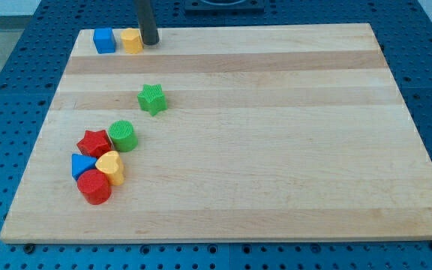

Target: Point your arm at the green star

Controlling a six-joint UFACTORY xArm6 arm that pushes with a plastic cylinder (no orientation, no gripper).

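Observation:
The green star (152, 99) lies on the wooden board (276, 135), left of the middle. My tip (150, 42) rests at the board's top edge, touching or just right of a yellow block (131, 40). The tip is well above the green star in the view, almost in line with it, with bare board between them.
A blue cube (104, 40) sits left of the yellow block at the top left. A cluster lies at the lower left: green cylinder (123, 136), red star (94, 142), blue triangle (82, 165), yellow heart (111, 166), red cylinder (94, 187).

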